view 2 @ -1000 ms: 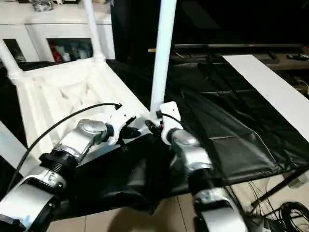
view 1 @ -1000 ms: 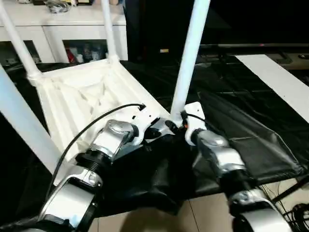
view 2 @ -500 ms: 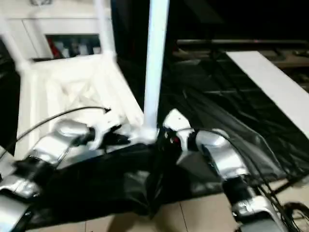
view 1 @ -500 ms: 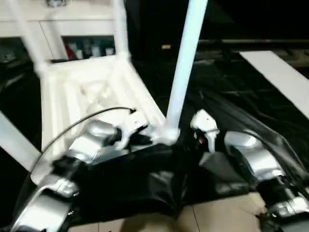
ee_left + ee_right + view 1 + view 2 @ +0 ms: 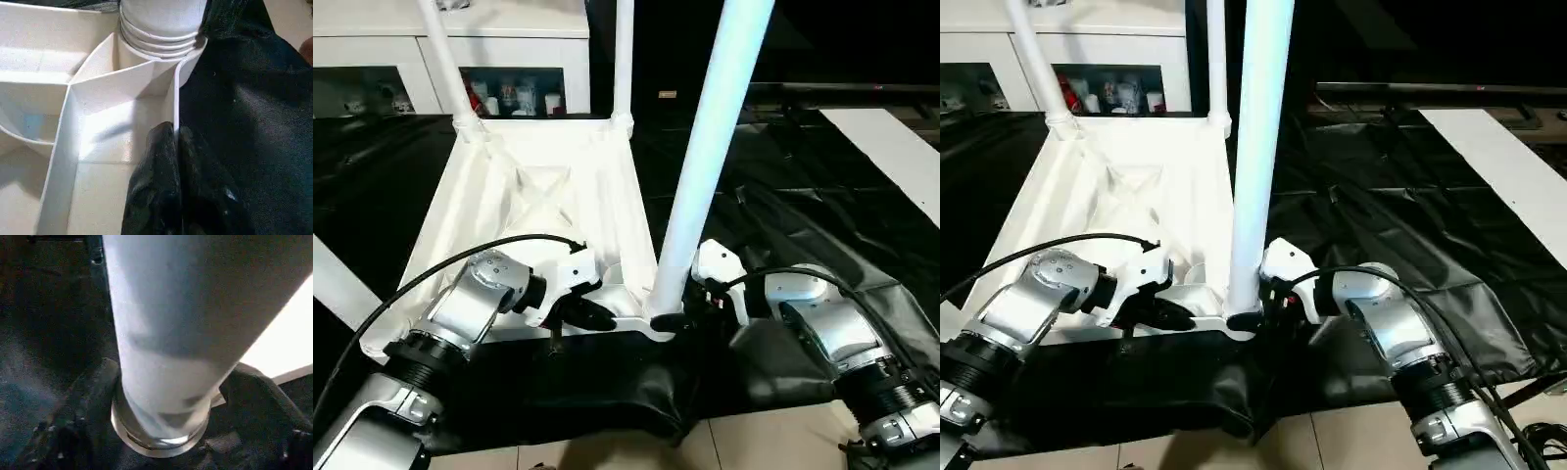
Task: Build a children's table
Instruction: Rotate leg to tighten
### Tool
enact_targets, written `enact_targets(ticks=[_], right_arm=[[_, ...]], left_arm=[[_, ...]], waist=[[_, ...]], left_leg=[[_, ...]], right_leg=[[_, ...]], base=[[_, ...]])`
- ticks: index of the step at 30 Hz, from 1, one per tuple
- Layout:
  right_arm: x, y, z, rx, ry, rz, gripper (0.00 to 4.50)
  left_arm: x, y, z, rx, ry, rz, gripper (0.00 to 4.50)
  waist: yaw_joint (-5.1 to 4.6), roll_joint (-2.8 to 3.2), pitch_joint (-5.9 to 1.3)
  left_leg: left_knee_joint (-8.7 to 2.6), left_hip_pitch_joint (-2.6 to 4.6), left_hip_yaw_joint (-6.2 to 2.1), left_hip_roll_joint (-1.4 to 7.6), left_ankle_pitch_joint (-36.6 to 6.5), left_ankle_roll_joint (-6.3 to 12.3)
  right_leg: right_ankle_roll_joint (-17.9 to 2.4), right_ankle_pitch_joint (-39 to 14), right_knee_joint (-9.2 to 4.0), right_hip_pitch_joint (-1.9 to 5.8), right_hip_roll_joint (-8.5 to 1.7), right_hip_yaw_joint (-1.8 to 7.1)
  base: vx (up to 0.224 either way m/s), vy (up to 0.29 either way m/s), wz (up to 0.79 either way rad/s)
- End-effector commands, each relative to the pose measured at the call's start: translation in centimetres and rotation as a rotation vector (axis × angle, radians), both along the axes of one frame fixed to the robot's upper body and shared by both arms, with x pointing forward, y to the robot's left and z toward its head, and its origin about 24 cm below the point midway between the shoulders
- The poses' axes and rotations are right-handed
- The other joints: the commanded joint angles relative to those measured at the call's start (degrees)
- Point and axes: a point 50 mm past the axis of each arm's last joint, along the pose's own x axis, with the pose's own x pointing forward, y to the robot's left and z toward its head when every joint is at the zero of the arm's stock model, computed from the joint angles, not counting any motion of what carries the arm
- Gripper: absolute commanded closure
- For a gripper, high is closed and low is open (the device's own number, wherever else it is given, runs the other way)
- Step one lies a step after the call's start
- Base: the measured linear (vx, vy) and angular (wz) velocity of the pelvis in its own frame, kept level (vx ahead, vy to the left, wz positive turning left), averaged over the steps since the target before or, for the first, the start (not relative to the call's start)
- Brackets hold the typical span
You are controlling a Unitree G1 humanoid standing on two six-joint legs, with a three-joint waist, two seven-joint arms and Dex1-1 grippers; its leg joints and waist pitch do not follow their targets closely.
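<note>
The counter (image 5: 822, 225), draped in a crumpled black sheet, carries the upturned white tabletop (image 5: 548, 211), which lies ribbed side up near the counter's front edge. Behind it stands a white cabinet (image 5: 509, 44) with glass doors, small bottles and jars showing on its shelf. A flat white board (image 5: 896, 157) lies on the counter well to the right of the tabletop. Round sockets at the tabletop's corners hold legs: the near right leg (image 5: 710, 157) rises tall from its socket (image 5: 161, 36), two far legs (image 5: 624, 59) stand in the back corners, and a fourth leg (image 5: 337, 284) shows at the left edge. The left gripper (image 5: 176, 161) has its black fingers (image 5: 156, 181) pressed together, pinching the thin front wall of the tabletop just beside the near right socket. The right gripper (image 5: 161, 396) reaches to the base of the near right leg from the other side, its fingers (image 5: 83, 401) spread on either side of the tube just above the socket's rim; contact with the tube cannot be told. A black cable (image 5: 460, 259) arcs over the left forearm.
</note>
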Motion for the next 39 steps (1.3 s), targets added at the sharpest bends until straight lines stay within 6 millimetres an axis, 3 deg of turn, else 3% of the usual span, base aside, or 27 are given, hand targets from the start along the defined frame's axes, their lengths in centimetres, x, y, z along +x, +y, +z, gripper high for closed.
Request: enact_targets(ticks=[1,8,19,21,22,23,25,26,27,28,31,34,39], right_arm=[[-0.2,-0.5,-0.1,-0.032,0.006,0.006,1.44],[-0.3,-0.9,-0.4,-0.064,0.013,0.015,1.90],[0.0,-0.7,-1.1,-0.062,0.025,-0.029,1.98],[0.6,-0.6,-1.5,-0.035,0.020,-0.155,1.98],[1.3,-0.3,-2.2,-0.009,0.026,-0.301,1.98],[1.5,0.0,-2.5,0.009,0.041,-0.362,1.98],[1.6,0.8,-3.0,0.045,0.062,-0.450,1.99],[1.8,1.6,-3.2,0.062,0.068,-0.507,1.99],[2.0,2.0,-3.3,0.069,0.067,-0.543,1.99],[2.2,2.4,-3.4,0.079,0.070,-0.579,1.99],[2.6,3.4,-3.5,0.098,0.079,-0.662,1.99],[3.7,5.6,-3.5,0.122,0.123,-0.828,1.99],[4.2,7.5,-3.0,0.125,0.135,-0.882,1.99]], left_arm=[[-0.9,-0.9,-0.9,0.006,0.067,-0.062,4.50],[-0.9,-0.8,-0.9,0.010,0.067,-0.053,4.50],[-0.6,-0.5,-1.1,0.024,0.060,0.011,4.50],[0.2,-0.8,-1.4,0.030,0.031,0.106,4.50],[1.2,-1.3,-1.7,0.023,0.003,0.222,4.50],[1.7,-1.5,-1.8,0.018,-0.007,0.280,4.50],[2.4,-2.2,-1.9,0.009,-0.009,0.371,4.50],[2.9,-2.6,-2.1,0.008,-0.022,0.416,4.50],[3.1,-2.8,-2.1,0.008,-0.025,0.442,4.50],[3.3,-3.0,-2.1,0.007,-0.026,0.461,4.50],[3.8,-3.5,-2.2,0.004,-0.030,0.517,4.50],[4.6,-4.4,-2.4,0.029,-0.064,0.594,4.50],[4.9,-4.7,-2.7,0.069,-0.095,0.603,4.50]], waist=[[-0.36,-0.02,-2.81],[-0.35,-0.28,-2.83],[-0.34,-0.47,-2.80],[-0.50,-0.44,-2.45],[-0.69,-0.60,-1.99],[-0.56,-0.62,-2.04],[-0.72,-0.70,-2.10],[-1.03,-0.95,-2.05],[-1.01,-0.64,-1.95],[-1.25,-0.77,-1.99],[-1.79,-0.80,-2.08],[-2.15,-0.63,-2.03],[-2.50,-0.68,-2.15]], left_leg=[[-3.39,0.17,0.29,1.18,-9.51,2.52],[-3.33,0.19,0.30,1.20,-9.67,2.62],[-3.23,0.12,0.31,1.15,-8.81,2.99],[-3.42,0.18,0.39,1.09,-10.85,2.31],[-3.72,0.17,0.32,0.97,-14.07,1.34],[-3.70,0.66,0.09,0.92,-15.82,-0.08],[-3.77,0.56,-0.07,0.81,-16.28,-0.73],[-4.07,0.05,-0.38,0.70,-16.36,-0.87],[-4.14,0.03,-0.50,0.69,-16.75,-0.90],[-4.06,0.28,-0.49,0.63,-17.77,-0.83],[-3.99,0.18,-0.45,0.51,-17.42,-0.44],[-4.04,0.23,-0.50,0.46,-17.42,-0.81],[-4.22,0.09,-0.58,0.63,-17.62,-0.86]], right_leg=[[-12.79,-6.93,-3.13,2.94,-2.90,2.46],[-12.45,-8.39,-3.22,2.97,-2.96,2.48],[-12.31,-8.88,-3.17,2.96,-2.98,2.44],[-11.74,-12.11,-3.62,2.68,-2.88,2.44],[-10.23,-18.72,-4.31,2.41,-2.92,2.36],[-8.53,-23.89,-4.89,2.28,-3.24,2.30],[-7.33,-25.94,-5.15,2.26,-3.26,2.29],[-5.87,-26.78,-5.23,2.45,-3.17,2.10],[-5.44,-27.46,-5.38,2.43,-3.25,2.02],[-4.88,-28.42,-5.66,2.13,-3.19,1.99],[-5.39,-27.64,-5.63,1.92,-3.17,2.11],[-5.48,-27.32,-5.65,1.76,-3.05,2.06],[-5.76,-24.61,-5.42,1.96,-3.08,2.14]], base=[[0.000,0.000,0.00],[0.000,0.000,0.00],[0.000,0.000,0.00],[0.000,0.000,0.00],[0.000,0.000,0.00],[0.000,0.000,0.00],[-0.055,-0.002,-0.03],[-0.055,0.001,-0.04],[0.000,0.000,0.00],[0.000,0.000,0.00],[0.000,0.000,0.00],[0.000,0.000,0.00],[0.000,0.000,0.00]])
